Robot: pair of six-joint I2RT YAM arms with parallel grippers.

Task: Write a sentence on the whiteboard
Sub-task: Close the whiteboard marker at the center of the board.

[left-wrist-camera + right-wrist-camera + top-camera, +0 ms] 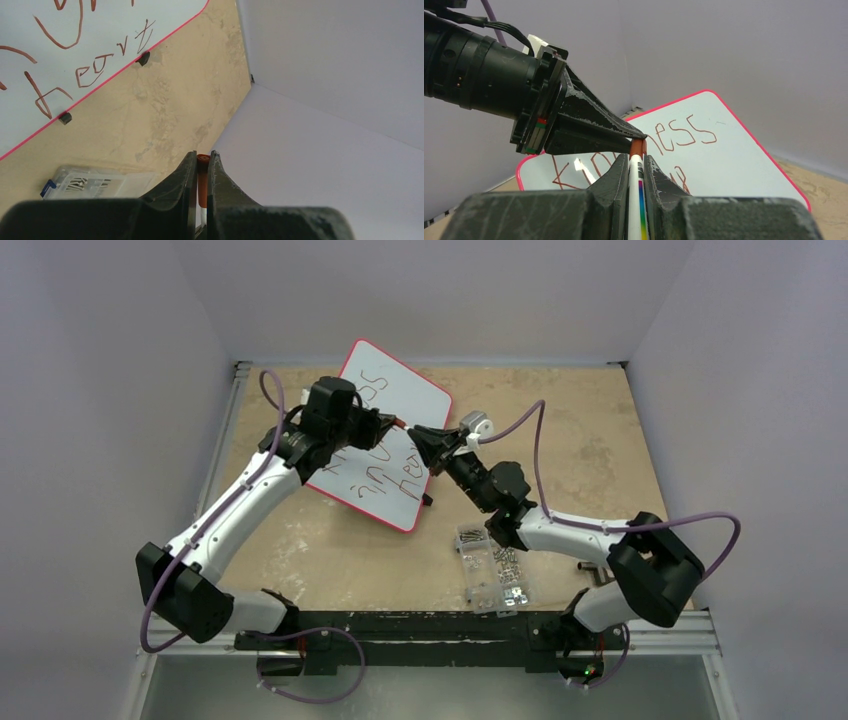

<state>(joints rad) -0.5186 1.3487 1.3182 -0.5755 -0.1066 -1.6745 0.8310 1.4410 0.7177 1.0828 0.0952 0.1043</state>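
Note:
The whiteboard (425, 400) with a red-pink rim lies slanted at the back of the table. It carries the sentence (385, 478) in reddish-brown handwriting. "heart" (100, 65) reads in the left wrist view and "ness" (684, 134) in the right wrist view. My left gripper (398, 424) is shut on the marker's red cap (202, 175). My right gripper (416, 433) is shut on the white, rainbow-striped marker body (636, 200). The two grippers meet tip to tip above the board's right edge, with the cap (637, 146) at the end of the marker body.
A clear compartmented screw box (492, 565) lies on the table near the right arm; it also shows in the left wrist view (95, 182). A small dark tool (590, 568) lies right of it. Black clip feet (144, 58) stick out from the board's rim. Grey walls enclose the table.

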